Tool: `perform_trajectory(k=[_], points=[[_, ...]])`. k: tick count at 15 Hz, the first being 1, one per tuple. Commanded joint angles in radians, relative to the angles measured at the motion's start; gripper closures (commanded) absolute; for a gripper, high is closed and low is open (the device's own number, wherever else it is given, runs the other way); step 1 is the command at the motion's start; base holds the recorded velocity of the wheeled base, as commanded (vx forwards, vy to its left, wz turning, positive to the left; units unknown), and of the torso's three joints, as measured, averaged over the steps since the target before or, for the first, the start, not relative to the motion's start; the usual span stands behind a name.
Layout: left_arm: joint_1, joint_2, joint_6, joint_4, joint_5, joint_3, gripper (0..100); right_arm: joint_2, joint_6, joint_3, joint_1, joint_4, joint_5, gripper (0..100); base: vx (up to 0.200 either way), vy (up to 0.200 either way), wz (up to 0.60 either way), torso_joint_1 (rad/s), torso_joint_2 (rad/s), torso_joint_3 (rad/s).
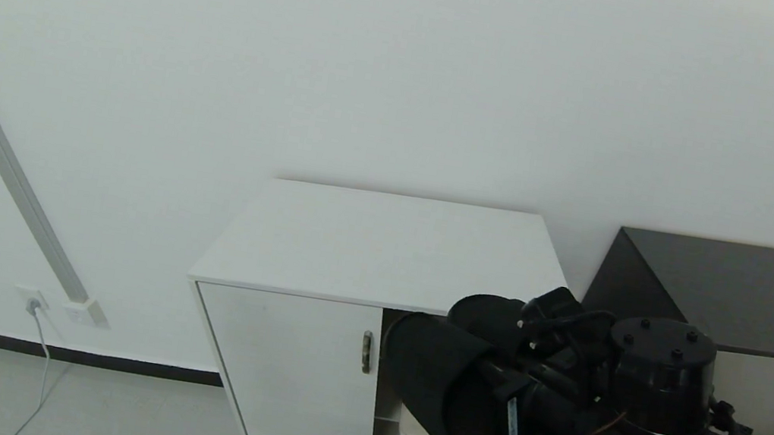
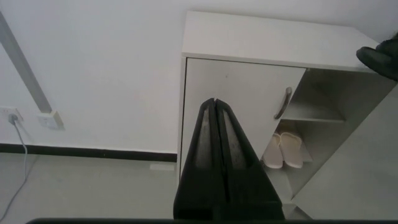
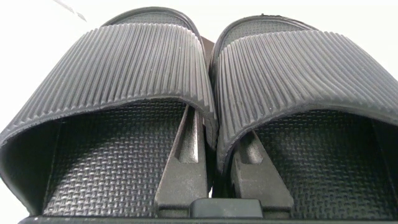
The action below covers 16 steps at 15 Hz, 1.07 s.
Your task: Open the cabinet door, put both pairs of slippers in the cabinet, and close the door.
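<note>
Black slippers [image 3: 149, 68]: matt, rubbery-looking; straps finely ribbed, footbeds with rough woven-like grain. Right gripper [image 3: 216, 146] fingers [image 3: 183, 162]: dark hard plastic, smooth, slight sheen. Cabinet [image 1: 367, 245]: white board, smooth, matt. Door handle [image 1: 366, 351]: metal, brushed grey. Pale slippers [image 2: 283, 149] inside: smooth, probably soft foam or plastic, too small for being sure. Left gripper [image 2: 215, 102]: black, smooth, faintly glossy.

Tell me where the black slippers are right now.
The black slippers are clamped in the right gripper, at the lower right of the head view, in front of the open right half of the white cabinet.
</note>
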Motion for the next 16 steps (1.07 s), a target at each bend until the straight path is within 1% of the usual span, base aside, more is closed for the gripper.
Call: perform_trajectory(k=[1,4,9,16], points=[[0.001,0.001,-0.001,-0.001,0.0,0.0,100,-0.009,-0.002,0.003,0.012,0.0,-0.004,100,0.0,0.0,0.0,-0.154,0.35,0.198],[0.001,0.001,-0.001,-0.001,0.0,0.0,100,-0.052,0.0,0.042,0.061,0.0,-0.004,100,0.0,0.0,0.0,-0.167,0.36,0.198],[0.001,0.001,-0.002,-0.001,0.002,0.0,100,-0.051,0.003,0.059,0.064,0.0,-0.004,100,0.0,0.0,0.0,-0.175,0.4,0.226],[0.001,0.001,-0.002,-0.001,0.0,0.0,100,-0.044,0.0,0.065,0.064,0.0,-0.006,100,0.0,0.0,0.0,-0.223,0.54,0.313]])
